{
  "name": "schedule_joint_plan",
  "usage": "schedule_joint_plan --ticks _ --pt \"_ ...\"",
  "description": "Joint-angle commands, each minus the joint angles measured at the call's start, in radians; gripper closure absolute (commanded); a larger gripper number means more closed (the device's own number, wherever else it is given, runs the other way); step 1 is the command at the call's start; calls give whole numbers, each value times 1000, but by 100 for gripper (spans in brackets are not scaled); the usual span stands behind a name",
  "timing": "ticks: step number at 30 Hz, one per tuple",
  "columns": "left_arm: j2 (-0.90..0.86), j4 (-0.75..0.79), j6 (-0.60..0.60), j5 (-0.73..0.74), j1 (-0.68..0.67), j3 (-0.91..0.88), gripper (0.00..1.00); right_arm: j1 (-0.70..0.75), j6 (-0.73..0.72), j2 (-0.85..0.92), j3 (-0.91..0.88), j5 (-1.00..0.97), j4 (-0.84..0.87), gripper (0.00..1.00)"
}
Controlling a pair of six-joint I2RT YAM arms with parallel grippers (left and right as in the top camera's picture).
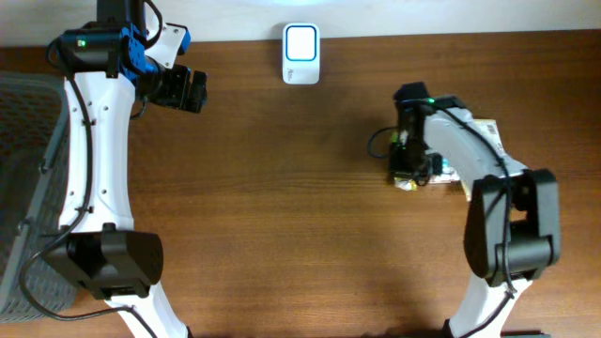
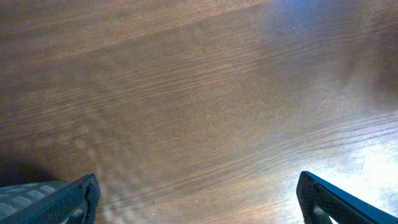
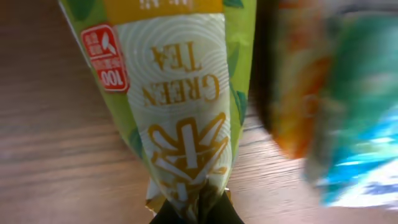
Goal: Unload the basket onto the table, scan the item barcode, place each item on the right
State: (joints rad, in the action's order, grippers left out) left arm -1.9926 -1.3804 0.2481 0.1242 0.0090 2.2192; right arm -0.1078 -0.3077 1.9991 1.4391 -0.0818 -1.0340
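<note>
Right hand (image 3: 189, 214) is clamped shut on the crimped end of a green tea packet (image 3: 186, 93), at the right side of the worktop (image 1: 282, 207). The packet's label faces the wrist camera and reads upside down. Just beside it are other packets (image 3: 329, 106), orange and teal, too blurred to read. Can't tell if the tea packet is lifted or touching the wood.

Left hand (image 2: 198, 186) is wide open with nothing in it, above bare wood at the far left. Scanner (image 1: 300, 54) sits at the back edge, centre, well apart from both hands. Grey mesh basket (image 1: 23, 122) is on the left edge.
</note>
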Motion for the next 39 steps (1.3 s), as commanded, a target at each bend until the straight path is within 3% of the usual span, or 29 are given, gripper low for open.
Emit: schedule_joint_plan --ticks 1,3,6,8,11,12,18,24,27,31,35,39 --pt "7 2 19 11 7 11 1 107 72 22 -42 -87 26 93" --pt "7 2 19 11 7 11 1 137 121 21 -36 -82 17 67" --pt "7 2 19 11 7 11 1 134 191 -7 104 31 -94 46" --pt "7 2 19 11 7 11 1 130 259 -74 253 160 -202 25" --pt "7 2 19 11 7 11 1 79 278 -261 458 206 -347 21" --pt "7 2 19 11 7 11 1 43 277 -386 531 206 -401 1" --pt "7 2 19 11 7 11 1 16 278 -740 548 202 -411 1" --pt "7 2 19 11 7 11 1 18 278 -851 514 68 -409 1" --pt "7 2 19 11 7 11 1 32 278 -1024 216 28 -130 1" --pt "7 2 19 11 7 11 1 107 278 -1418 -530 160 485 1" --pt "7 2 19 11 7 11 1 108 277 -1735 -1106 218 1056 1" --pt "7 2 19 11 7 11 1 108 277 -1930 -1334 208 1127 1"
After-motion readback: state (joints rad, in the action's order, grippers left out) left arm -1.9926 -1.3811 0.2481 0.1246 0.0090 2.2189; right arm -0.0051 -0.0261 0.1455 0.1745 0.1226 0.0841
